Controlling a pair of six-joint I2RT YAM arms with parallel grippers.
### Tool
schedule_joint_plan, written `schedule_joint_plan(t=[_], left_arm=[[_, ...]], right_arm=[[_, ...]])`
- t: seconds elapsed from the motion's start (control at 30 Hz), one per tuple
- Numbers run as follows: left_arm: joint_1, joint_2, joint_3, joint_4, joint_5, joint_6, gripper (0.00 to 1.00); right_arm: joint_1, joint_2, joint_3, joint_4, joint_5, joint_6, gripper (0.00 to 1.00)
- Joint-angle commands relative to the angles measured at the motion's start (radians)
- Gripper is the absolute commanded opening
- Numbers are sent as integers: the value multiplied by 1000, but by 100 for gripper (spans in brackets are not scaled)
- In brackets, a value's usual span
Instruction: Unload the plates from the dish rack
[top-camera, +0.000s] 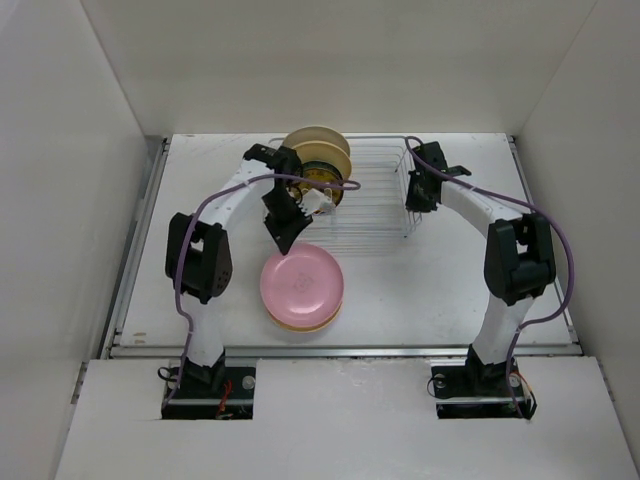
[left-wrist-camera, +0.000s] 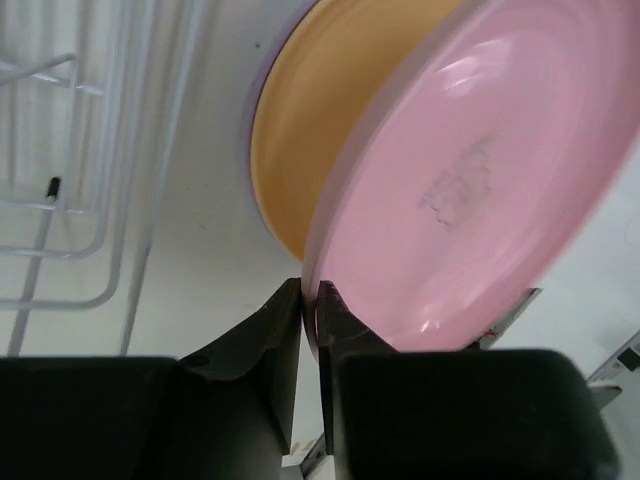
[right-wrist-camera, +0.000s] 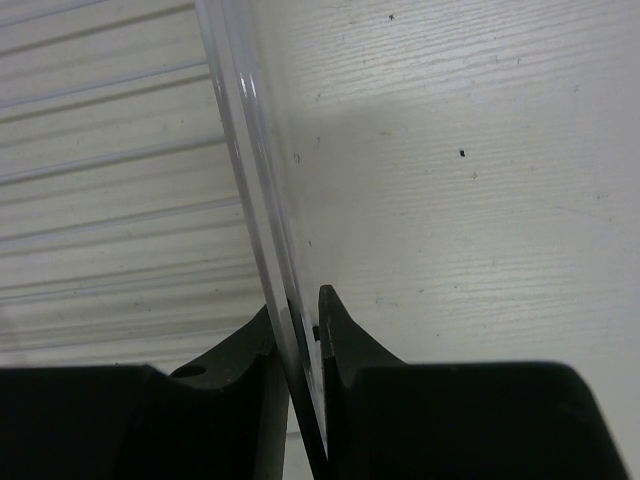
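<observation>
Left wrist view: left end effector (left-wrist-camera: 310, 297) nips the seemingly slick, rigid pink plate (left-wrist-camera: 480, 190) by its rim; right wrist view: right end effector (right-wrist-camera: 305, 312) clamps the dish rack (right-wrist-camera: 240, 150).

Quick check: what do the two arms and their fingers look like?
The left arm and right arm have white links and black joints. A purple cable runs along each. The fingers are black, tapered, on blocky black bases.

- pink plate (top-camera: 302, 283): plain glossy pink, with a faint grey smudge at its centre
- yellow plate (top-camera: 322, 321): warm orange-yellow
- cream plates (top-camera: 316, 143): plain pale cream
- amber-brown plate (top-camera: 326, 190): dark patterned, detail too small to tell
- dish rack (top-camera: 380, 205): silvery-white wire
- table (top-camera: 440, 290): white
- arms (top-camera: 232, 195): white with black joints
- cables (top-camera: 567, 262): purple
</observation>
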Motion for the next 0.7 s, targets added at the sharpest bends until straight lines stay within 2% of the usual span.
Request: schedule_joint_plan(t=[0.0,0.17,0.2,0.33,0.43,0.47,0.57,0.67], left_arm=[[-40,14,-28,-284,1,38,11],[-51,35,-65,-238,-19,3,27],[-51,35,-65,-238,-19,3,33],[-51,4,-17,-238,-9,3,40],[-25,-17,62,-268,42,13,60],[-25,-17,73,-277,42,13,70],[-25,-8,84,-277,-9,3,70],[16,-19,134,-268,40,-25,68]], right_arm=[[3,-40,-9,25,63,20,18],[3,-40,-9,25,72,20,22],[3,-40,-9,25,72,20,22],[3,-58,-9,25,72,10,26],[16,-78,0,16,92,-22,34],[16,-78,12,16,92,-37,41],[26,-78,49,-9,114,-46,44],[48,-96,61,-23,143,-65,45]])
